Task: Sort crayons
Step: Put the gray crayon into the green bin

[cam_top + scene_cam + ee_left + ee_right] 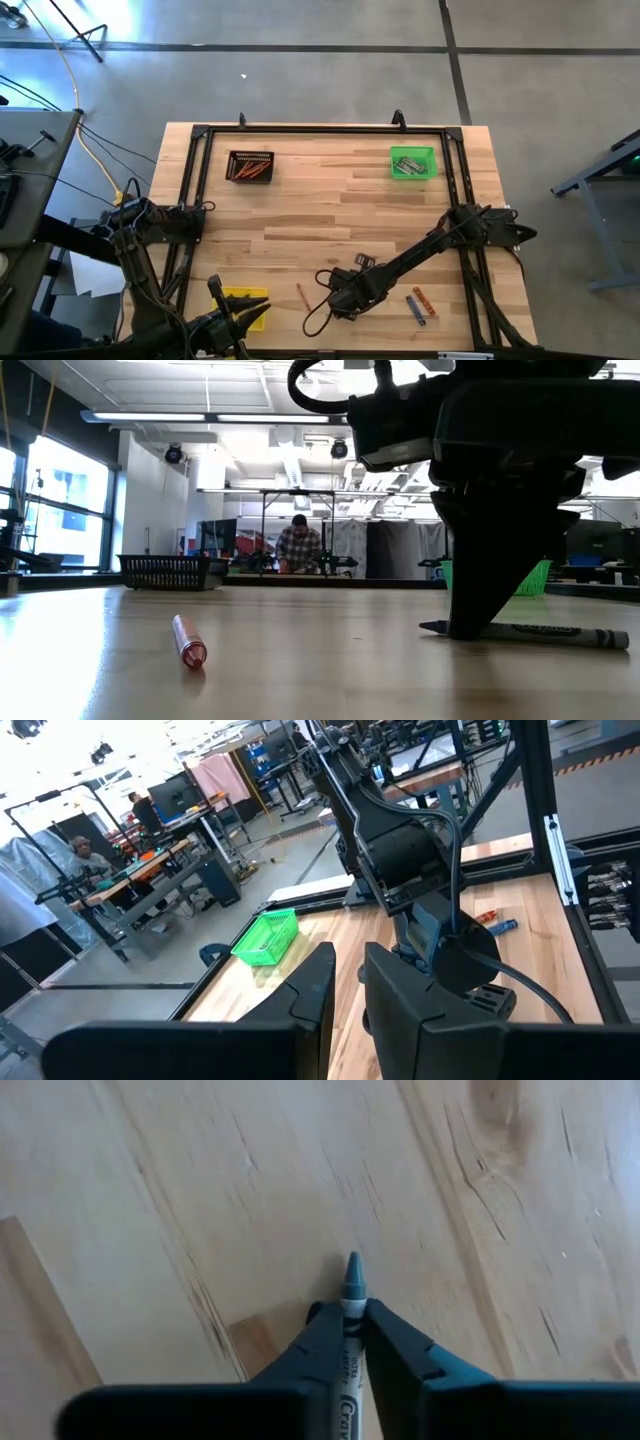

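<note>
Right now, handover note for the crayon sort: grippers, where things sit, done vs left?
Right gripper: shut on the grey crayon, which lies on the table near the front edge.
Left gripper: parked over the yellow tray, holding nothing visible.
Done: crayons already in the black tray and green tray.
Left: the grey one in the grip, a loose orange crayon, plus an orange and blue pair front right.

My right tool pinches a grey crayon lying flat on the worktop. At its nine o'clock lies an orange-red crayon; at three o'clock, a blue crayon beside an orange crayon.
</note>
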Controlling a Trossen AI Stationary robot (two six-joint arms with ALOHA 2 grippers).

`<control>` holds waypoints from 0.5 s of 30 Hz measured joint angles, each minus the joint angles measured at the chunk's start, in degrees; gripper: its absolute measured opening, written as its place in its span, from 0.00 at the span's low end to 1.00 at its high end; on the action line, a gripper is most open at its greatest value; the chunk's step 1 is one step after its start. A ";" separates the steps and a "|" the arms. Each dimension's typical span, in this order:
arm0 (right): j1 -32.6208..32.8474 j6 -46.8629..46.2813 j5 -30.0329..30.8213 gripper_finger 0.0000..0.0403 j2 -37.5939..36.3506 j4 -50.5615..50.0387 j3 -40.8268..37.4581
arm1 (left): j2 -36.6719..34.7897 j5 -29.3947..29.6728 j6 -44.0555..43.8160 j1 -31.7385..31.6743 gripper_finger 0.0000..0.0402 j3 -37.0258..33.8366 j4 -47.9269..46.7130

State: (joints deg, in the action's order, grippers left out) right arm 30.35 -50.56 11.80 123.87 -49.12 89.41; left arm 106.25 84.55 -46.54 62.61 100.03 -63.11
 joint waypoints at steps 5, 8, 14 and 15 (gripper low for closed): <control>0.00 0.69 0.04 0.03 -0.08 0.02 0.00 | 0.01 0.00 0.00 0.00 0.11 -0.02 0.00; -0.09 1.68 -0.01 0.02 -0.08 0.07 0.00 | 0.03 0.00 0.00 0.00 0.11 -0.02 0.00; -1.29 4.60 -0.67 0.01 -0.12 -0.02 0.07 | 0.03 0.00 0.00 0.00 0.11 -0.02 0.00; -1.61 4.99 -0.91 0.01 -0.14 -0.09 0.09 | 0.03 -0.01 0.00 0.00 0.11 -0.02 0.02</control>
State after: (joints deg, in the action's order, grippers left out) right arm 28.74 -45.57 10.89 123.73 -49.21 89.49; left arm 106.28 84.54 -46.54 62.61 100.01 -63.09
